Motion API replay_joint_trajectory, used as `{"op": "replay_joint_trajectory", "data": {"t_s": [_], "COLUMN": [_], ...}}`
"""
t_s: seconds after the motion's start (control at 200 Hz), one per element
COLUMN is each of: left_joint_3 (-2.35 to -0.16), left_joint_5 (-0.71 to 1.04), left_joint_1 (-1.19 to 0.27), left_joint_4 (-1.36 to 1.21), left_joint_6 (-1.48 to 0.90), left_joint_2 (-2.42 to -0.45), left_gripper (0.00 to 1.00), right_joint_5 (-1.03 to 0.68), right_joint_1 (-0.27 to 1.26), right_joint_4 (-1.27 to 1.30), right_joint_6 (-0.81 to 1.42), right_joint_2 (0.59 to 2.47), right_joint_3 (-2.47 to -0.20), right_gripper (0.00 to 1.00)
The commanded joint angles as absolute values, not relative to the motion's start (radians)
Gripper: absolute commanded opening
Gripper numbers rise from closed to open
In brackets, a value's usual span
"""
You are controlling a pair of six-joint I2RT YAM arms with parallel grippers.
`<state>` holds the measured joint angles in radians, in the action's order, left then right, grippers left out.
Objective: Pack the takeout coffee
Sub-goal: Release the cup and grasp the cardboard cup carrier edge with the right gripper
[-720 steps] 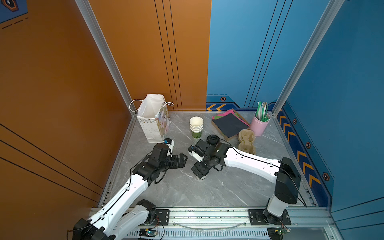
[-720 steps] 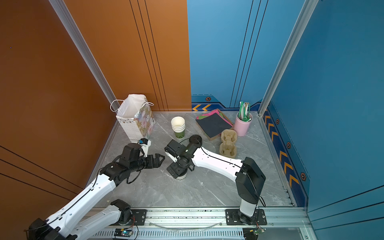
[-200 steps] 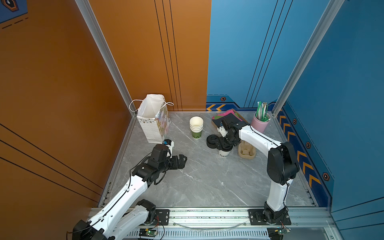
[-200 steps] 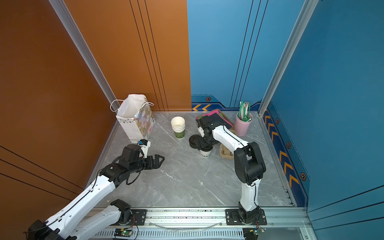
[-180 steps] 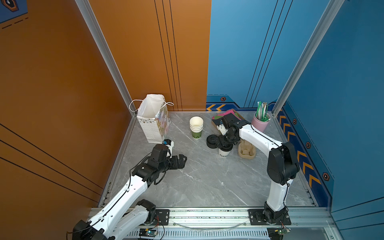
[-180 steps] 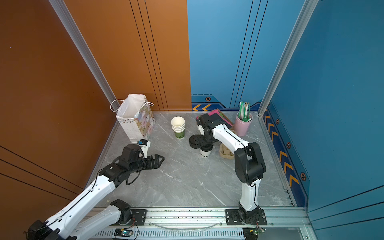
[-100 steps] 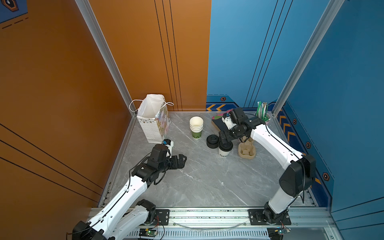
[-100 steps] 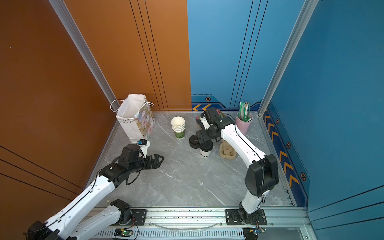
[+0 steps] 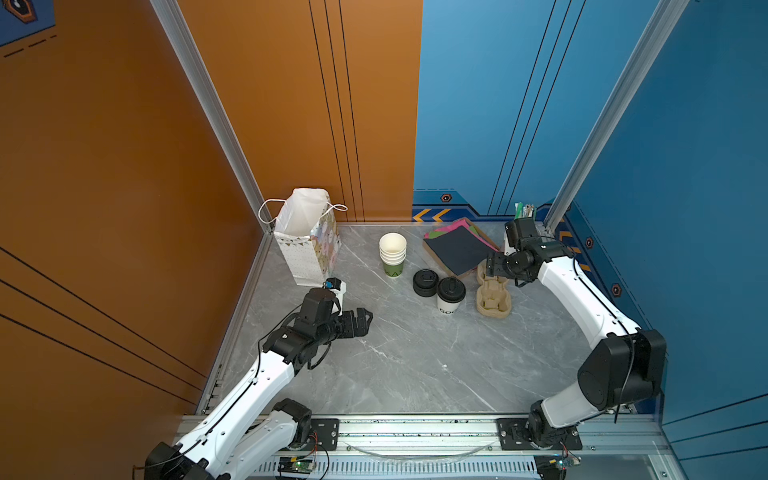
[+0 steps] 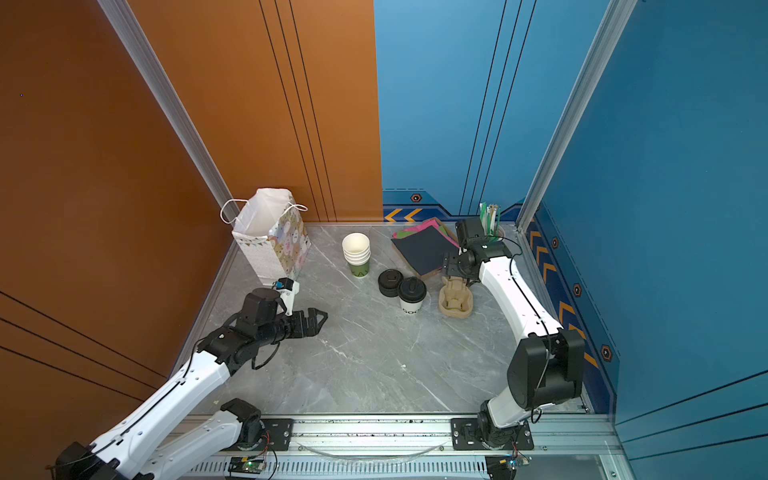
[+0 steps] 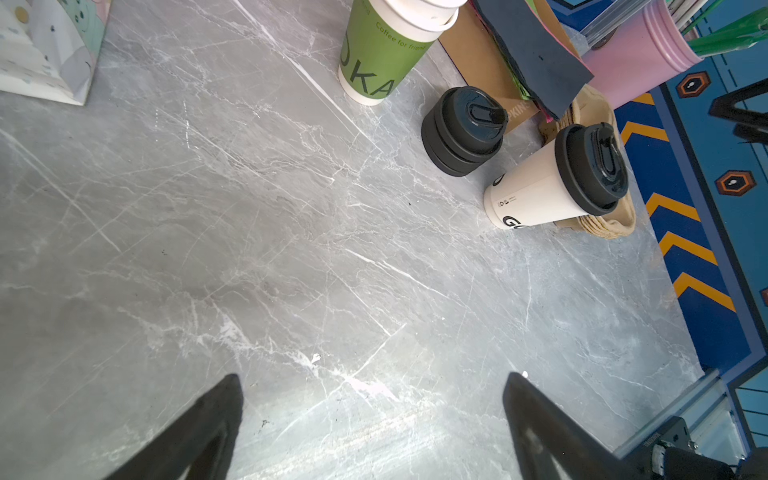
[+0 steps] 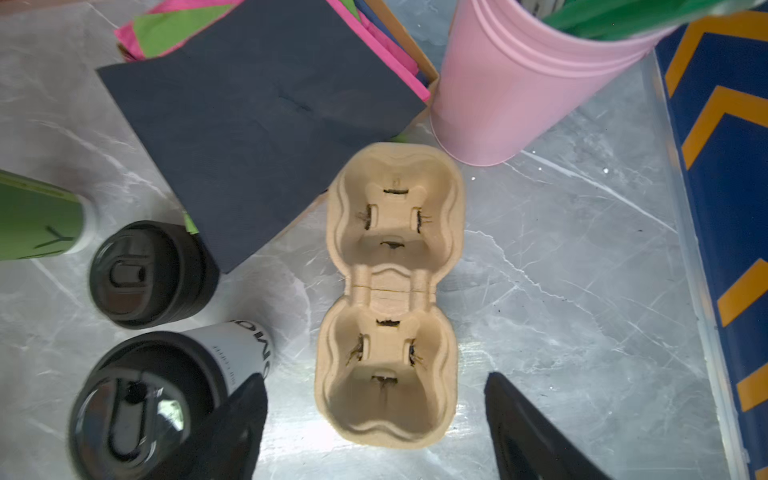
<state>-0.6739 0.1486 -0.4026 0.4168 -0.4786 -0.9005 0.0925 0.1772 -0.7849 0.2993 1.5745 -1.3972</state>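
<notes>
1. Right wrist view: the takeout coffee point(image 12: 166, 395) stands upright with its black lid on. It is just outside one finger of the right claw point(image 12: 374, 380), not between the jaws, and nothing grips it.
2. A second ago this claw was down at the cup. Now it has drawn off and hangs above the pulp cup carrier point(image 12: 390, 291), jaws well apart and empty, straddling the carrier's nearer well. I judge the cup set down and lidded, and the carrier the next thing to be taken.
3. In a top view the left claw point(image 9: 361, 320) has not moved. It is spread to its widest and holds nothing, over bare worktop point(image 9: 415, 365), with the cup well ahead of it.
4. On the cup's far side from the right claw lies the pile of loose lids point(image 9: 424, 282), with the stack of lidless cups point(image 9: 392, 253) beyond that. The napkins point(image 12: 257, 137) and the pink tumbler point(image 12: 519, 83) lie just past the carrier's far end. The paper bag point(image 9: 307, 245) stands open close to the left claw and far from the right one.
5. The cup stands near the carrier's side, with a small gap of bare worktop between them. Closing on or lifting the carrier could tip it.
</notes>
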Motion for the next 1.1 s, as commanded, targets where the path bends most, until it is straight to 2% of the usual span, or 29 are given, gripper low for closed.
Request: {"op": "replay_joint_trajectory", "data": {"t_s": [0.0, 0.14, 0.531, 1.096], "left_joint_3": [-0.657, -0.652, -0.638, -0.631], "left_joint_5": [0.127, 0.129, 0.131, 0.133], "left_joint_1": [-0.391, -0.387, -0.382, -0.374], "left_joint_4": [0.428, 0.428, 0.428, 0.428], "left_joint_6": [-0.473, -0.475, -0.478, -0.480], "left_joint_2": [-0.881, -0.879, -0.866, -0.857], "left_gripper": [0.98, 0.98, 0.98, 0.98], "right_joint_5": [0.161, 0.161, 0.176, 0.114], "right_joint_1": [0.175, 0.169, 0.158, 0.150], "right_joint_4": [-0.706, -0.668, -0.598, -0.564], "right_joint_6": [0.367, 0.355, 0.320, 0.273], "right_joint_2": [1.610, 1.663, 1.783, 1.825], "right_joint_3": [-1.370, -1.359, -1.339, -1.288], "right_gripper": [0.76, 0.68, 0.62, 0.48]}}
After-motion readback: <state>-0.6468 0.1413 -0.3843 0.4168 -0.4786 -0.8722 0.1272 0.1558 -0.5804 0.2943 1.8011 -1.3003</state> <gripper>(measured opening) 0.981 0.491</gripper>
